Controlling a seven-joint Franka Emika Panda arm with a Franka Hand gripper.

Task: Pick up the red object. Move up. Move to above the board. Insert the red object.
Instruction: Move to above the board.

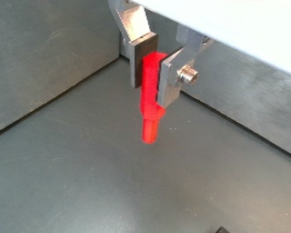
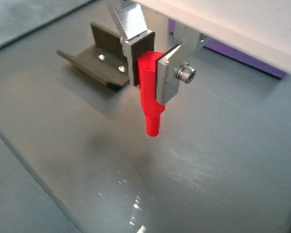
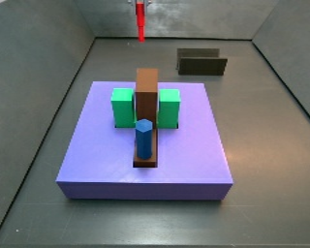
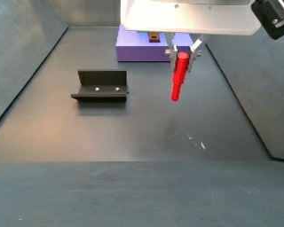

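My gripper (image 1: 152, 68) is shut on the red object (image 1: 149, 114), a thin bright red peg that hangs straight down from between the silver fingers. Both wrist views show it, with its narrower tip clear of the grey floor (image 2: 151, 105). In a side view the red object (image 4: 177, 75) hangs in the air under the gripper (image 4: 180, 49), in front of the purple board (image 4: 142, 49). In a side view it (image 3: 140, 21) is far behind the board (image 3: 106, 160), near the back wall.
On the board stand a brown bar (image 3: 147, 97), two green blocks (image 3: 124, 107) and a blue hexagonal peg (image 3: 143, 139). The dark fixture (image 4: 100, 85) stands on the floor beside the gripper, also in a wrist view (image 2: 102, 56). Grey walls enclose the floor.
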